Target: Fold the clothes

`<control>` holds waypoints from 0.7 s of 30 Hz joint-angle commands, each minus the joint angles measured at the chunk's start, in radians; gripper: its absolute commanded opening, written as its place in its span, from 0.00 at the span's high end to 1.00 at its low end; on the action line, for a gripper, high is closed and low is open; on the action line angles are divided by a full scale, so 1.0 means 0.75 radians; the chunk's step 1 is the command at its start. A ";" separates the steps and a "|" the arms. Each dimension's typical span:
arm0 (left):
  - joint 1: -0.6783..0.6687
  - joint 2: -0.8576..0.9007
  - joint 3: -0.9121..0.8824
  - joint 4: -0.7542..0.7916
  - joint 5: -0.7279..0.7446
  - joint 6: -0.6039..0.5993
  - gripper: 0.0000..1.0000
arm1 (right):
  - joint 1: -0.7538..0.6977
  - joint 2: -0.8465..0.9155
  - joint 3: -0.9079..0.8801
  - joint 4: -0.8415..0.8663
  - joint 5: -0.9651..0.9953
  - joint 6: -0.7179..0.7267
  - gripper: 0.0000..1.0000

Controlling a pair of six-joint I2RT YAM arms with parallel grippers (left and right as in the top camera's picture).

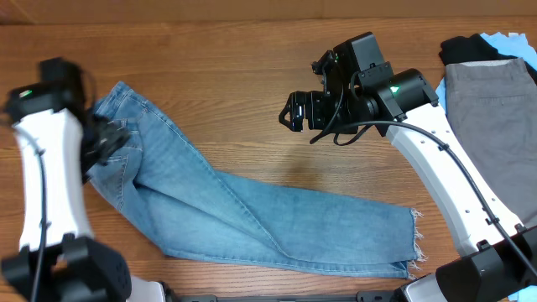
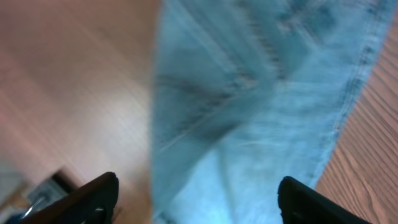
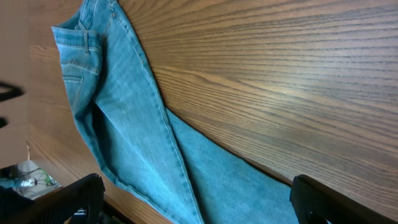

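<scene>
The jeans [image 1: 226, 210] lay lengthwise on the table [image 1: 252, 67], limp, weighty denim likely best pinched at the waistband [image 3: 71, 37] or the hem [image 1: 411, 247], while the left gripper [image 2: 199, 202] above them and the right gripper [image 3: 196, 199] nearby stood spread, empty.

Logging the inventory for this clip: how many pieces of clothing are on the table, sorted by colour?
Light-blue denim jeans with frayed hems: 1
Grey fabric garment: 1
Black fabric garment: 1
Pale-blue cloth piece: 1
Total: 4
The three at the far right are piled together and cut off by the frame, so what kind of garment each is cannot be told.
</scene>
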 commanded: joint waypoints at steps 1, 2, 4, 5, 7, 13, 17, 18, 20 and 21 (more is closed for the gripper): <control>-0.115 0.166 0.020 0.070 -0.062 0.011 0.12 | -0.005 0.010 -0.005 -0.005 -0.008 0.015 0.00; -0.131 0.209 0.020 0.087 -0.086 -0.006 0.12 | -0.005 0.010 -0.005 -0.013 -0.008 0.015 0.00; -0.145 0.340 0.020 0.143 -0.108 -0.020 0.12 | -0.005 0.010 -0.005 -0.034 -0.007 0.005 0.00; -0.145 0.377 0.020 0.162 -0.108 -0.019 0.12 | -0.005 0.010 -0.005 -0.037 -0.006 0.005 0.00; -0.145 0.453 0.020 0.204 -0.115 -0.014 0.12 | -0.005 0.010 -0.005 -0.038 0.003 0.005 0.00; -0.143 0.583 0.020 0.250 -0.214 -0.040 0.15 | -0.005 0.010 -0.006 -0.040 0.003 0.005 0.00; -0.134 0.580 0.031 0.251 -0.237 -0.061 0.24 | -0.005 0.010 -0.007 -0.043 0.004 0.005 0.00; -0.132 0.579 0.038 0.244 -0.238 -0.061 0.26 | -0.005 0.010 -0.007 -0.044 0.004 0.005 0.00; -0.124 0.579 0.072 0.204 -0.243 -0.061 0.32 | -0.005 0.010 -0.007 -0.050 0.018 0.005 0.00; -0.119 0.579 0.096 0.178 -0.250 -0.064 0.36 | -0.005 0.010 -0.007 -0.053 0.030 0.005 0.00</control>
